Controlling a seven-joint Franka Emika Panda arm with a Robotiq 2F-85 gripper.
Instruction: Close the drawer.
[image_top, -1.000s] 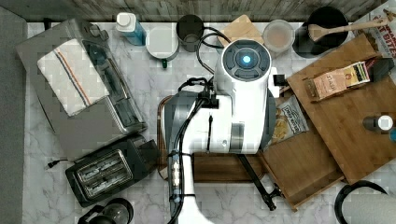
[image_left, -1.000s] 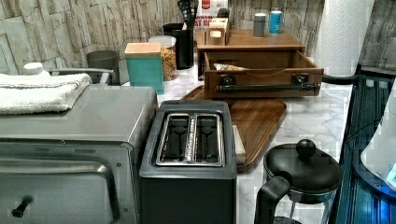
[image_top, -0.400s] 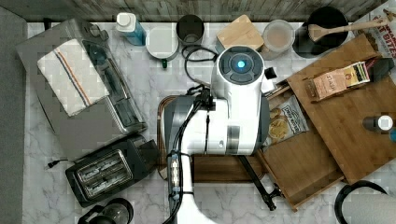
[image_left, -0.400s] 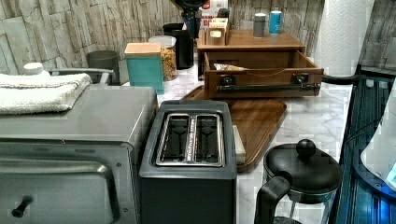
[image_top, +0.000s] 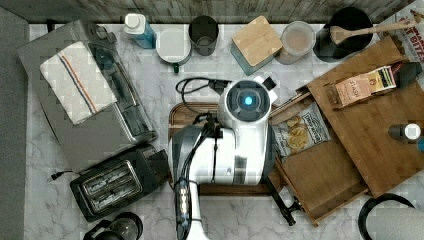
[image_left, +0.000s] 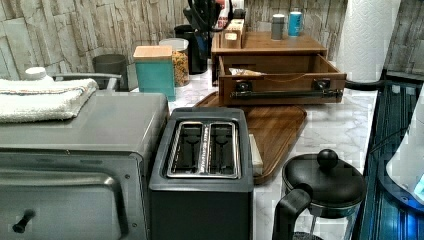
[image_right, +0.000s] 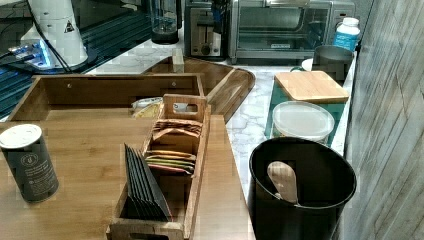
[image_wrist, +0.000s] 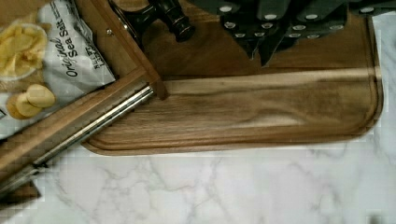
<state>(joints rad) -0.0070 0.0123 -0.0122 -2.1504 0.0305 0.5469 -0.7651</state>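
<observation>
the shallow medium-brown wooden drawer (image_left: 281, 80) stands pulled open from under the flat wooden cabinet top (image_left: 267, 44), over the dark rounded wooden tray (image_left: 277, 125)'s far edge. the black gripper (image_wrist: 275, 23) hovers above that tray; it is nearly closed.

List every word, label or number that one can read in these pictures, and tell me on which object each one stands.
"Original Sea Salt": on the chip bag lying in the open drawer.
"STASH": on the tea box on the cabinet top.
"BITES", partly cut off: on the box at the top view's right edge.
Too small or blurred: the chip bag's smaller print, the grey canister's label, the blue bottle's label, the triangle sticker on the robot base.
</observation>
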